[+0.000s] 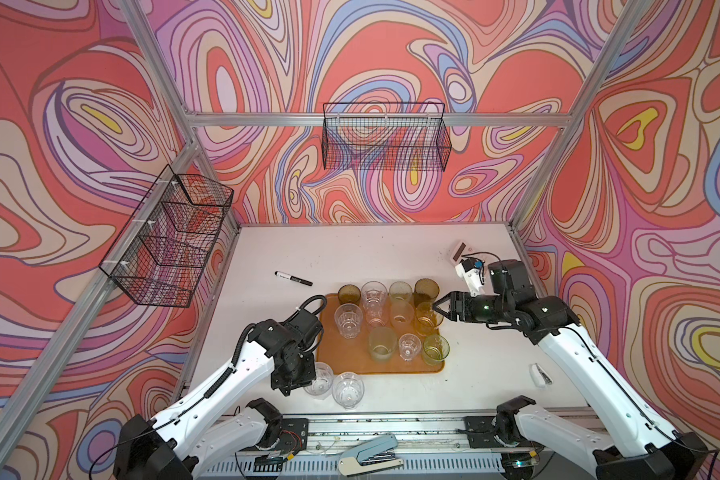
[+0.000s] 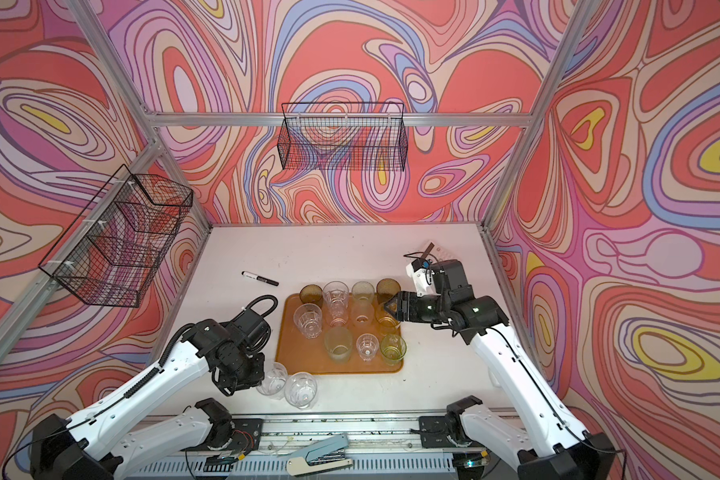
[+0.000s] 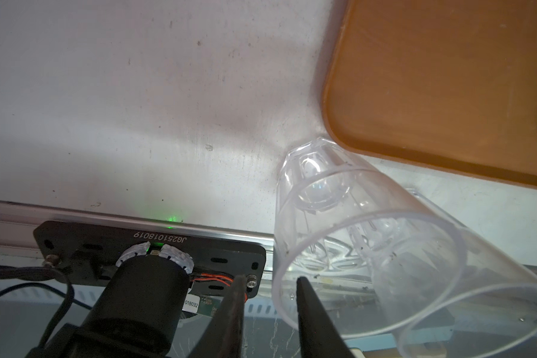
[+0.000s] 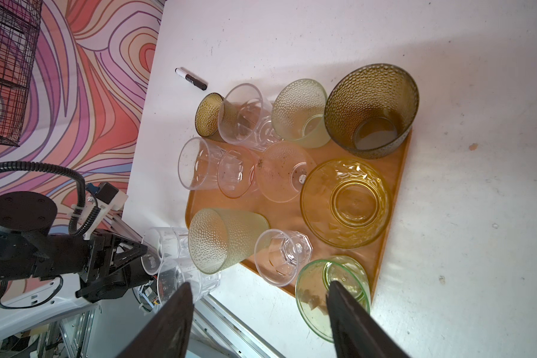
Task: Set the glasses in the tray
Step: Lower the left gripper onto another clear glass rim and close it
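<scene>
glasses (image 1: 381,343) in clear, pale green, olive, amber and bright green stand upright in a cluster on the orange tray (image 1: 339,357), low in the middle of both top views, on the white table (image 1: 350,257). two clear glasses (image 1: 348,390) stand off the tray, just below its lower left corner and close together. the left gripper (image 1: 306,380) is at the left one of the pair, its tips hidden under the wrist. the right gripper (image 1: 435,309) hangs over the tray's right edge by the amber glass (image 1: 425,326), jaws spread and empty. a black marker (image 1: 293,279) lies above and left of the tray.

left wrist view: the black fingers (image 3: 310,310) stand one on each side of the near clear glass's (image 3: 354,217) rim wall, narrowly apart and not yet pinching it. the tray's rounded corner lies just beside that glass's base.

right wrist view: the fingers stand wide apart with nothing between them, one just over the bright green glass (image 4: 317,297) at the tray's corner.
</scene>
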Motion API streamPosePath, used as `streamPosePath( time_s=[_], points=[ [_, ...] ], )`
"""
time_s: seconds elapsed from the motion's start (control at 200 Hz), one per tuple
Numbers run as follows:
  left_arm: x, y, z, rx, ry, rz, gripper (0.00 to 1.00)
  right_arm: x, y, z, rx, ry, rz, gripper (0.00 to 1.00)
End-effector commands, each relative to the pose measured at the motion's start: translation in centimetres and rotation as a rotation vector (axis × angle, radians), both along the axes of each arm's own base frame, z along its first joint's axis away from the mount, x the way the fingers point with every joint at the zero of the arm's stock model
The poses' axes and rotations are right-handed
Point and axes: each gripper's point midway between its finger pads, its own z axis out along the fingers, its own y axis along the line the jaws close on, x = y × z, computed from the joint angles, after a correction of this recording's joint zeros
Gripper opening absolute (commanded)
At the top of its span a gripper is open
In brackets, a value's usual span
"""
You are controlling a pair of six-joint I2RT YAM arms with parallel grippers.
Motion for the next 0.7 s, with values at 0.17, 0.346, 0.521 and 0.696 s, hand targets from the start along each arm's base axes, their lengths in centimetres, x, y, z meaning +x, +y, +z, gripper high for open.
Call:
streamPosePath(
  time_s=[0.17,0.346,0.521,0.696],
  points=[
    [-0.24,0.16,-0.41,0.005,0.018,0.000,0.25,-0.05,-0.11,-0.21,-0.011,0.008,0.004,0.71],
    [-0.59,0.49,-0.57,0.020,0.034,-0.002,0.23,-0.03,-0.06,-0.30,-0.012,0.010,0.006,0.71],
    [-0.66,0.61,-0.55,0.026,0.036,0.001,0.19,0.02,-0.06,-0.27,-0.011,0.007,0.006,0.71],
    [-0.87,0.67,-0.80,0.032,0.052,0.002,0.16,-0.06,-0.08,-0.42,-0.013,0.009,0.007,0.71]
  ],
)
